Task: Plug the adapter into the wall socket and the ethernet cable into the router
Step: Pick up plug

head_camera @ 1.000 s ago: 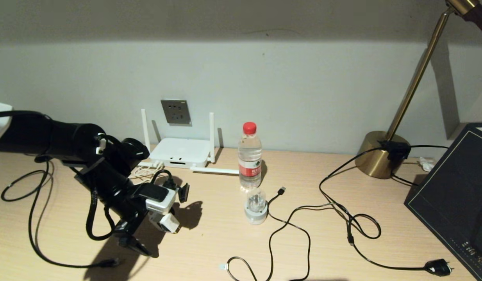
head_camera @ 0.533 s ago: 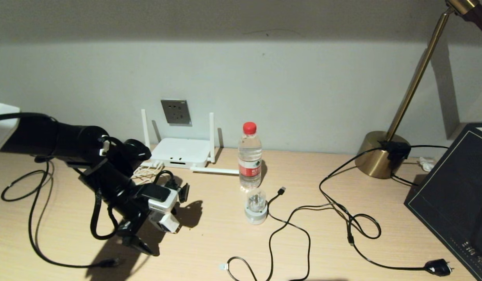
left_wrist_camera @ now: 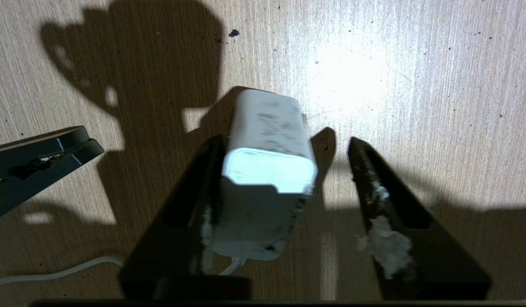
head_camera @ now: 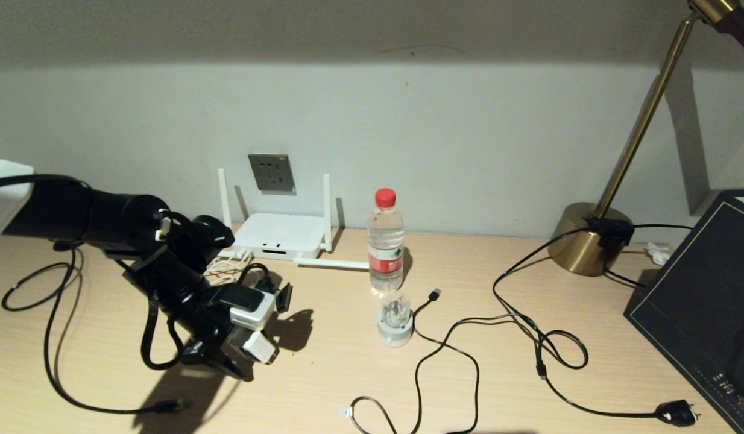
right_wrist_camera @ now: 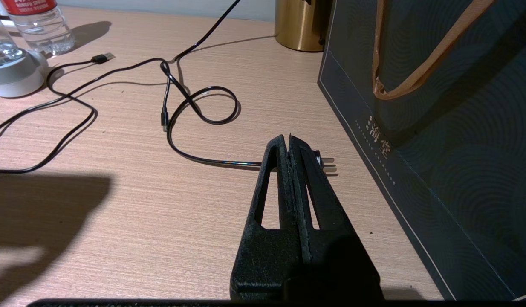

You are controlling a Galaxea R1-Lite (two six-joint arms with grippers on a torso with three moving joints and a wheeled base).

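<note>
Two gold Chinese characters on dark bag

Router w/ antennas sits below wall socket.

Light: dim and warm, upper wall dark.
Shadows: hard ones under the arm.
Glare: bright patch on desk.
Blur: adapter soft.

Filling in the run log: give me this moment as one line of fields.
left gripper: jaws straddling adapter on desk, one touching, one apart | right gripper: shut, parked above desk | wall socket: empty
</note>
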